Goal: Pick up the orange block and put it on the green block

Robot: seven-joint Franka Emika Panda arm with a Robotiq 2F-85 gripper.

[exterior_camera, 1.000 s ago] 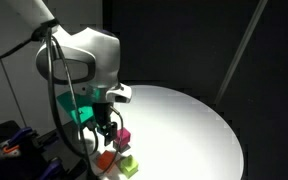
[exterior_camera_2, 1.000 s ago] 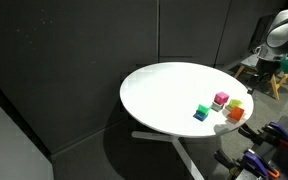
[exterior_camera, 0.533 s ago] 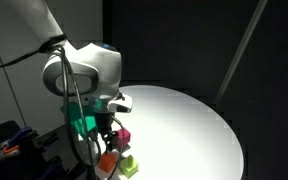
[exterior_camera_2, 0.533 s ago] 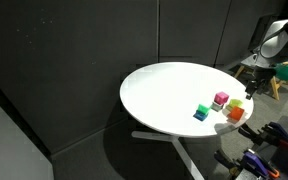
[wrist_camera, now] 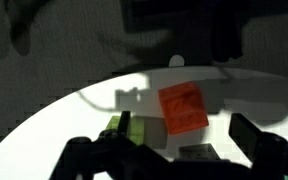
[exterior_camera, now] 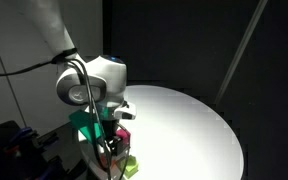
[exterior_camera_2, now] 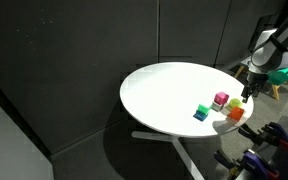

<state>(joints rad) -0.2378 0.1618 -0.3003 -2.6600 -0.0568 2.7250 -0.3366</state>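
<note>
Orange block brt orange, green block brt green; magenta cube, lime cube; surface white.

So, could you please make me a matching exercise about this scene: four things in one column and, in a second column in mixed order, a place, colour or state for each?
Column A
1. orange block
2. green block
3. table
4. gripper

Column B
a. white and round
b. open, holding nothing
c. leftmost of the blocks in an exterior view
d. in the middle of the wrist view

Pairs: 1-d, 2-c, 3-a, 4-b
</note>
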